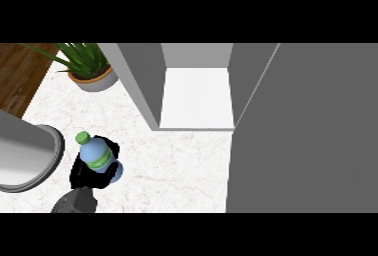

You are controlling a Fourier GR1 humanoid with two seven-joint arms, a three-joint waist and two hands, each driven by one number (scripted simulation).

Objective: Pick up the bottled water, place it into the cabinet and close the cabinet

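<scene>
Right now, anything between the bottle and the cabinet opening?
Nothing visible. The left hand is curled round the bottled water at lower left; bare counter runs from there up-right to the cabinet, whose white inside shelf is exposed. The open door stands right of that route, and the potted plant sits left of the cabinet.

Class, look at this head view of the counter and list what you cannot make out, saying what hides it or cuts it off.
1. Left hand: partly covered by the water bottle it curls round.
2. Right hand: shows nowhere in the head view.
3. Cabinet: its upper part is cut off by the top edge; the open door covers the counter behind it.
4. Plant: leaf tips cut off at the top.
</scene>
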